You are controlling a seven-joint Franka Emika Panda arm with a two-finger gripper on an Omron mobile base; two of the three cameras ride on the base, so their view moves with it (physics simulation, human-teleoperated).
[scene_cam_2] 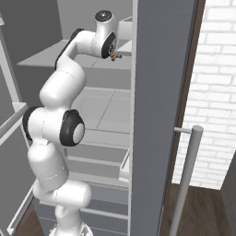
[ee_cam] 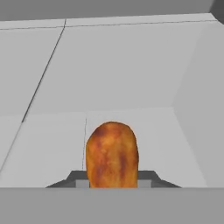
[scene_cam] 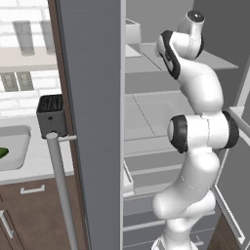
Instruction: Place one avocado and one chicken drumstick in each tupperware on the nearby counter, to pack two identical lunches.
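Orange-brown chicken drumstick [ee_cam: 112, 154] pinched between gripper [ee_cam: 112, 179] fingers, on pale grey fridge shelf [ee_cam: 131, 70], near its right wall.

Arm [scene_cam: 200, 132] rises from the base, bends at the elbow and reaches up and forward, wrist turned away from the cameras. Gripper [ee_cam: 112, 177] at the far end, jaws drawn in against both sides of a drumstick [ee_cam: 112, 153].
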